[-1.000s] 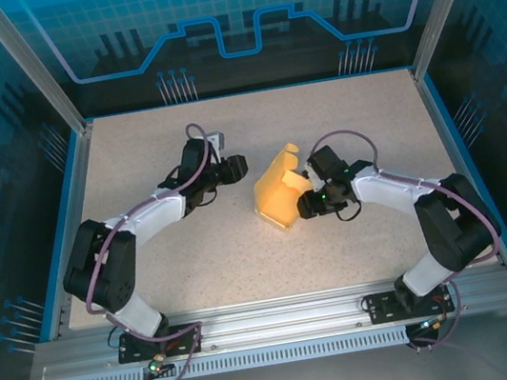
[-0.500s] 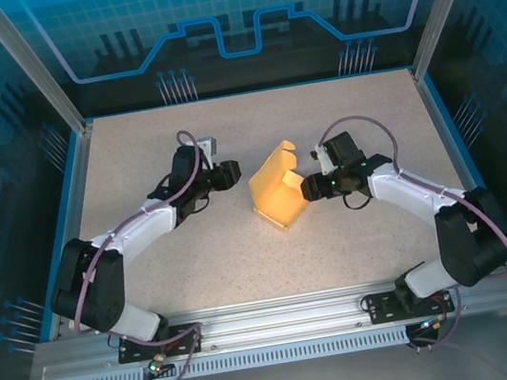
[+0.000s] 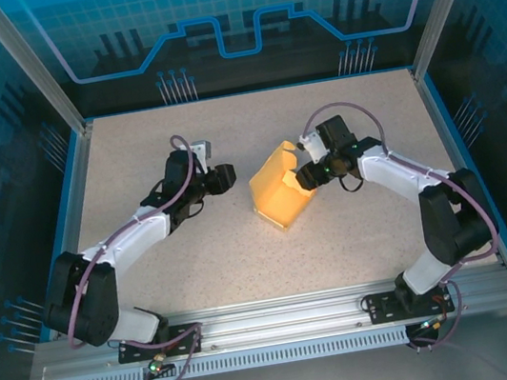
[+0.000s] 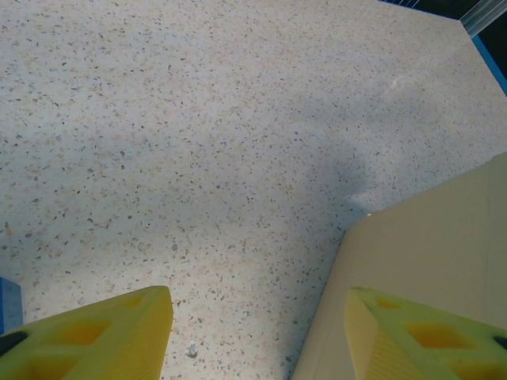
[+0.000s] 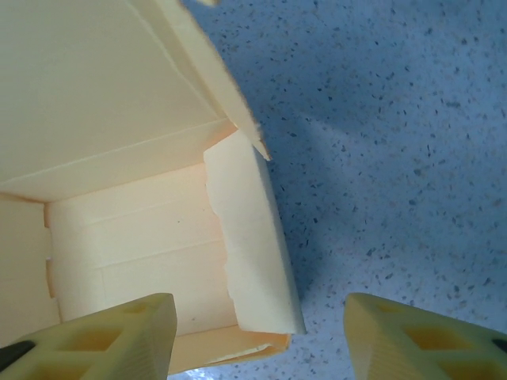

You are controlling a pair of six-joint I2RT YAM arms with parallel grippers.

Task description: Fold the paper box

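We see our left gripper (image 4: 257, 313) open and empty, and our right gripper (image 5: 260, 305) open above a box wall. The pale yellow paper box (image 3: 279, 197), half folded with its flaps raised, stands mid-table (image 3: 196, 252), at 3 o'clock from the left gripper.

Left gripper (image 3: 229, 176), right gripper (image 3: 300, 181), jaws apart

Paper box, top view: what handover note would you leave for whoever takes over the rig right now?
Left gripper: open, empty, just to the left of the paper box.
Right gripper: open, at the box's right wall, gripping nothing.
Box: in the middle of the table, walls raised, lid flap up, inside open.
Left to do: probably tuck the side flaps in and close the lid.
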